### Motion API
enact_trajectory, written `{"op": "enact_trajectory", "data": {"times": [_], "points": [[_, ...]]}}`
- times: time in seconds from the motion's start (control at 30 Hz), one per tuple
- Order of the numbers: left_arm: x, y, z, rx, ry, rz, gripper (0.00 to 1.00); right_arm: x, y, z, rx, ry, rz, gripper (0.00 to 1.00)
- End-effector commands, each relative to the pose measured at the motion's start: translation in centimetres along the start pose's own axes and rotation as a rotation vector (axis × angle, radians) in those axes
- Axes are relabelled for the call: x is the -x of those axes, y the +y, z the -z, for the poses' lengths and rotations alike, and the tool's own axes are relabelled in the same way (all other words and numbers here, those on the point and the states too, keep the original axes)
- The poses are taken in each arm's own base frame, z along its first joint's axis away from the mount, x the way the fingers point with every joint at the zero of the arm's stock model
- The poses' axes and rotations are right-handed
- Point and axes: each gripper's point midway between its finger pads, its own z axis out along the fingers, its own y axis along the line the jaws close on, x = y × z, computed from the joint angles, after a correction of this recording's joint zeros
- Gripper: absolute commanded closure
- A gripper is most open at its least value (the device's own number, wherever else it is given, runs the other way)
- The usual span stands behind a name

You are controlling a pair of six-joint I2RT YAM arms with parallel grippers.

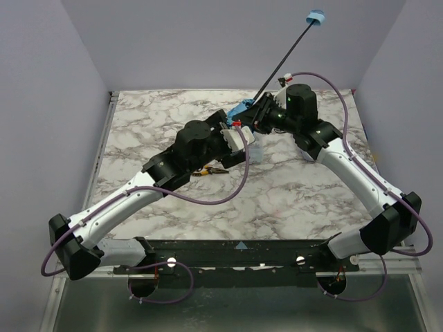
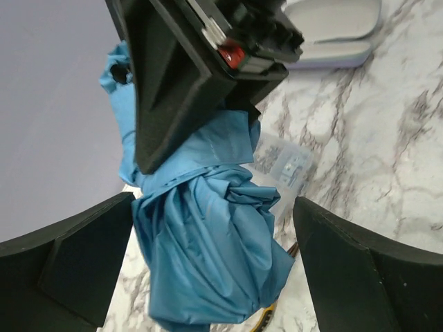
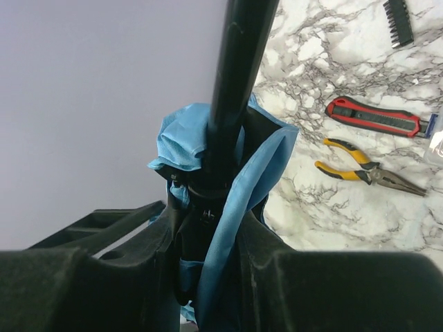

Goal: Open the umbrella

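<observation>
1. Your umbrella [image 1: 239, 109] is near the far edge of the bench [image 1: 152, 200], a little right of the middle.
2. Its blue cloth [image 2: 208, 263] is folded and bunched up. It is not spread out.
3. Its thin black shaft [image 1: 287, 59] is pulled out long. It slants up toward the far right corner, and the small light-blue handle [image 1: 315, 16] sits high at its top end.
4. Your right fingers [image 3: 332, 283] pinch the umbrella low down, where the shaft goes into the cloth. The cloth is squeezed between them.
5. Your left fingers [image 2: 69, 263] are spread wide. The bunched cloth hangs between them, and they do not squeeze it. One finger is right beside the cloth, and you cannot tell if it touches.
6. You cannot tell if the bottom of the cloth rests on the bench.
7. The yellow-handled pliers [image 3: 367, 166] lie flat near the middle of the bench.
8. A red knife [image 3: 374, 117] lies flat close beside the pliers, not touching them.
9. A clear plastic box [image 2: 287, 166] lies on the bench just behind the hanging cloth in the left wrist view.
</observation>
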Motion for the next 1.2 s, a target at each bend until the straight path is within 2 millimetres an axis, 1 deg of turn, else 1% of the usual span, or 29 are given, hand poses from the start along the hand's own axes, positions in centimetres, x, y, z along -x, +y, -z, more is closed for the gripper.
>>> {"op": "enact_trajectory", "data": {"times": [0.0, 0.03, 0.07, 0.13, 0.2, 0.23, 0.27, 0.33, 0.37, 0.4, 0.47, 0.53, 0.6, 0.67, 0.7, 0.77, 0.83, 0.87, 0.9, 0.93, 1.0, 1.07, 1.1, 1.17], "points": [[-1.6, 1.6, -0.5, 0.092, 0.129, -0.083, 0.06, 1.6, 3.5, 0.9, 0.078, -0.048, -0.015, 0.97], [-1.9, 1.7, -0.7, 0.093, 0.149, -0.090, 0.12, 1.5, 3.5, 1.0, 0.076, -0.046, -0.015, 0.97], [-2.7, 1.5, -1.0, 0.088, 0.185, -0.093, 0.23, 1.4, 3.4, 1.0, 0.077, -0.045, -0.012, 0.97], [-3.4, 1.5, -1.5, 0.089, 0.231, -0.077, 0.45, 1.2, 3.7, 1.2, 0.098, -0.035, 0.008, 0.97], [-3.5, 1.3, -1.7, 0.077, 0.236, -0.052, 0.61, 0.9, 3.8, 1.3, 0.111, -0.028, 0.028, 0.93], [-3.3, 1.2, -1.8, 0.073, 0.231, -0.031, 0.72, 1.0, 3.8, 1.4, 0.112, -0.031, 0.037, 0.92], [-3.0, 1.0, -1.8, 0.066, 0.221, -0.003, 0.81, 1.1, 3.7, 1.4, 0.110, -0.036, 0.057, 0.87], [-2.4, 0.9, -1.7, 0.055, 0.202, 0.055, 0.96, 1.2, 3.8, 1.5, 0.118, -0.047, 0.093, 0.63], [-2.0, 1.1, -1.6, 0.059, 0.190, 0.090, 1.00, 1.4, 4.0, 1.7, 0.126, -0.054, 0.121, 0.44], [-1.7, 1.2, -1.5, 0.056, 0.178, 0.126, 1.00, 1.5, 4.5, 2.1, 0.148, -0.062, 0.167, 0.27], [-0.8, 1.9, -1.0, 0.050, 0.138, 0.245, 1.00, 1.9, 5.0, 2.8, 0.166, -0.085, 0.276, 0.09], [0.8, 2.4, -0.3, 0.002, 0.089, 0.400, 1.00, 1.9, 5.1, 3.7, 0.176, -0.087, 0.377, 0.01], [3.0, 3.2, 0.3, -0.039, 0.010, 0.516, 1.00, 0.8, 5.4, 4.9, 0.230, -0.046, 0.492, 0.00], [4.7, 4.0, 1.2, -0.084, -0.087, 0.651, 1.00, -0.2, 5.7, 6.2, 0.269, -0.030, 0.562, 0.00], [5.1, 4.5, 1.5, -0.101, -0.119, 0.695, 1.00, -0.6, 6.0, 7.1, 0.291, -0.030, 0.596, 0.00], [6.1, 4.7, 2.3, -0.158, -0.183, 0.760, 1.00, -1.4, 6.7, 8.4, 0.342, -0.015, 0.649, 0.00], [7.4, 5.1, 3.4, -0.194, -0.279, 0.789, 1.00, -2.2, 7.0, 9.1, 0.377, 0.010, 0.688, 0.00], [7.5, 5.0, 3.9, -0.220, -0.307, 0.822, 1.00, -2.6, 6.9, 9.2, 0.389, 0.026, 0.696, 0.01], [8.5, 5.0, 4.5, -0.253, -0.355, 0.843, 1.00, -2.9, 6.7, 9.1, 0.394, 0.041, 0.694, 0.01], [8.8, 5.0, 4.9, -0.284, -0.378, 0.874, 1.00, -3.1, 6.5, 9.0, 0.400, 0.049, 0.689, 0.01], [10.2, 4.1, 6.0, -0.414, -0.436, 0.917, 1.00, -3.6, 7.1, 8.9, 0.465, 0.053, 0.690, 0.01], [11.3, 3.0, 7.1, -0.532, -0.466, 0.943, 1.00, -3.6, 8.6, 8.8, 0.553, 0.049, 0.691, 0.01], [12.0, 2.6, 7.7, -0.586, -0.487, 0.949, 1.00, -3.3, 9.7, 8.9, 0.601, 0.047, 0.700, 0.01], [12.5, 1.7, 8.5, -0.679, -0.495, 0.963, 1.00, -3.1, 11.2, 9.0, 0.668, 0.051, 0.724, 0.00]]}}
